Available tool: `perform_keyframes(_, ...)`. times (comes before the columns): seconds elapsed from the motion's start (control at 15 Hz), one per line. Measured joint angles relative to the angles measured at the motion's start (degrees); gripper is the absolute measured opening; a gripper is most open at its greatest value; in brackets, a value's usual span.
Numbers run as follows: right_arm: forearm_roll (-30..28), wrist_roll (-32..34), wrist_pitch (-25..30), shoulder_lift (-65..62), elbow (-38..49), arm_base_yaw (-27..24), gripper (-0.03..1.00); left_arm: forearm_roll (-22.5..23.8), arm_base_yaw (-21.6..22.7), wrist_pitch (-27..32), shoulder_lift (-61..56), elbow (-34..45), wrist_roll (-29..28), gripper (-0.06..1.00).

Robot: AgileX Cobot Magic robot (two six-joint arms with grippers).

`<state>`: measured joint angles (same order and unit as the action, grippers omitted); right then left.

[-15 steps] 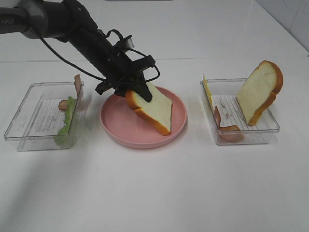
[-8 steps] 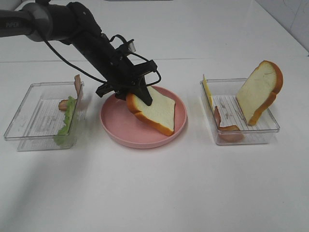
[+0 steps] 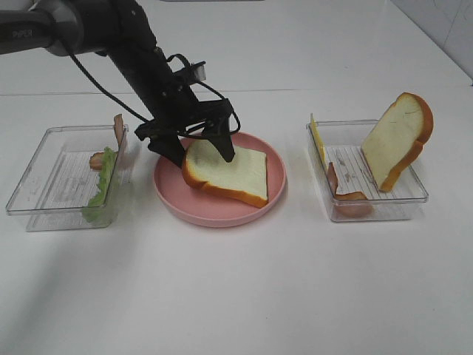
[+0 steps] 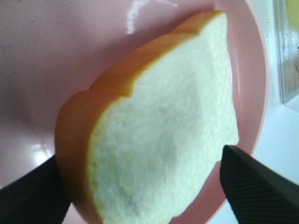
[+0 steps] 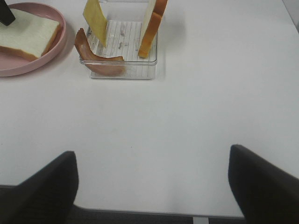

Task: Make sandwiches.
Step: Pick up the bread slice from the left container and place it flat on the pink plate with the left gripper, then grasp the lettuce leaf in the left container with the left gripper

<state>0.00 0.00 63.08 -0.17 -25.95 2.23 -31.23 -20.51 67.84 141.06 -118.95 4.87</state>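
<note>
Here, left gripper (image 3: 202, 158) spread astride bread slice (image 3: 229, 174) lying on pink plate (image 3: 181, 201); right gripper (image 5: 152, 186) also spread wide, hovering above white table (image 5: 196, 107).

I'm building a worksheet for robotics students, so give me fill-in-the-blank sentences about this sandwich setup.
1. The bread slice between the left gripper's fingers lies on the ___ plate.
2. The lettuce sits in the clear tray on the ___ of the exterior high view.
3. The other tray holds a second slice, bacon and a yellow square of ___.
4. The right gripper is open and holds ___.
Missing words: pink; left; cheese; nothing.
</note>
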Motion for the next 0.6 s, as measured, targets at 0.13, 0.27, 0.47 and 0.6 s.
perform_keyframes(0.13,0.0,0.0,0.0,0.0,0.0,0.0,0.85,6.5,-0.1,1.3,0.0,-5.2,-3.0,0.8)
perform_keyframes(0.27,0.0,0.0,0.0,0.0,0.0,0.0,0.85,10.9,-0.5,1.3,-0.5,-10.1,-5.4,0.8)
perform_keyframes(0.47,0.0,0.0,0.0,0.0,0.0,0.0,0.85,11.6,-1.1,1.4,-4.1,-11.6,-5.7,0.8)
perform_keyframes(0.6,0.0,0.0,0.0,0.0,0.0,0.0,0.85,15.1,-1.1,1.5,-9.8,-8.6,-5.9,0.8)
